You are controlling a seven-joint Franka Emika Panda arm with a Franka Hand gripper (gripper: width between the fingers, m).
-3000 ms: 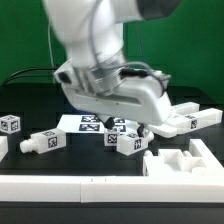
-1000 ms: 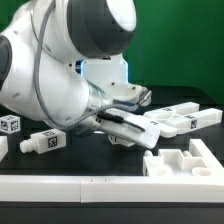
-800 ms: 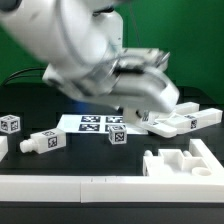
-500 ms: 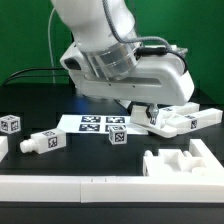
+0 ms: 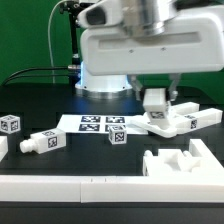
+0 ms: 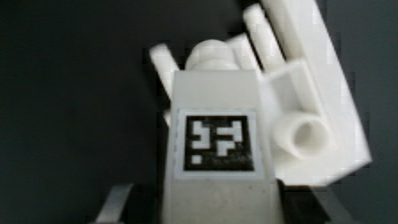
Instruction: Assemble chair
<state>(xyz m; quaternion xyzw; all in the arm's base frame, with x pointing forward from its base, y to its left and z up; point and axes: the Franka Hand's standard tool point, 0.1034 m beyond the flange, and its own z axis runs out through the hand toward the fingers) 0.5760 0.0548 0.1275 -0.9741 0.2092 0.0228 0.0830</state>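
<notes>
- The chair is in loose parts. I have one tagged block clamped between the fingers of the gripper. It hangs upright over the notched piece, in front of the flat slab, which lies toward the table's far right corner in the exterior view.
- On the wrist view the block's tag faces the camera, and the notched piece lies behind it with a round hole in its side. I cannot tell whether block and notched piece touch.
- A small cube sits mid-table, just in front of the marker board.
- A peg and a second cube lie toward the left edge.
- The notched piece rests near the front right corner, just behind the white rail along the front edge.
- The table is black. A green backdrop stands behind it, and a black cable runs along the far edge.
</notes>
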